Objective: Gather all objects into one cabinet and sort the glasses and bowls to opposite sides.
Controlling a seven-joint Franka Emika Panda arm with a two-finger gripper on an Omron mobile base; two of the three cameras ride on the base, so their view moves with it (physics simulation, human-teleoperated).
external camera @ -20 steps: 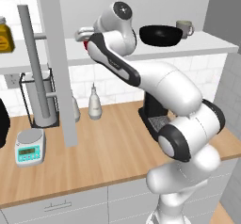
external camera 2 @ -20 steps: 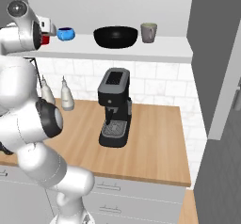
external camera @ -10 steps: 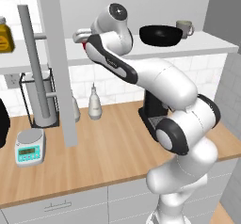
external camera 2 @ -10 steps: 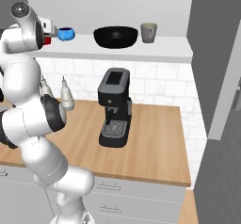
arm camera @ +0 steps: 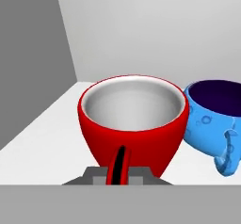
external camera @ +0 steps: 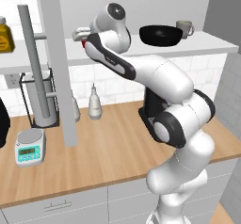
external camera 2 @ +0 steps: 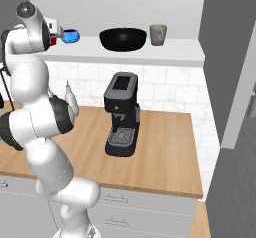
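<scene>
Since a second ago the white arm has reached its hand a little deeper into the cabinet, over the white bottom board (external camera: 212, 42), carrying the glossy red cup (arm camera: 133, 119) with it; the base views themselves have not shifted, and the wide glossy black bowl (external camera: 160, 35) and the dull grey-beige mug (external camera: 185, 28) stand where they stood, side by side toward the right end of the board. In the hand view the gripper (arm camera: 121, 177) is nearly closed, its two dark fingers pinched on the red cup's handle, which runs down as a thin red and black strip between them. The cup sits upright with its pale inside showing, low over the white board; whether it rests on the board I cannot tell. Just beside it, on its right in the hand view, is the small bright blue mug (arm camera: 214, 122) with its dark inside, close enough that the two rims almost meet. From the right base view that blue mug (external camera 2: 70, 35) sits at the left end of the board next to the hand, well apart from the black bowl (external camera 2: 123, 38) and the grey-beige mug (external camera 2: 158, 34). Behind them runs a plain pale grey back wall. Below the cabinet a wooden counter (external camera 2: 165, 152) carries a black coffee machine (external camera 2: 121, 114), a white spray bottle (external camera: 94, 104) by the tiled wall and a small kitchen scale (external camera: 29, 148).
</scene>
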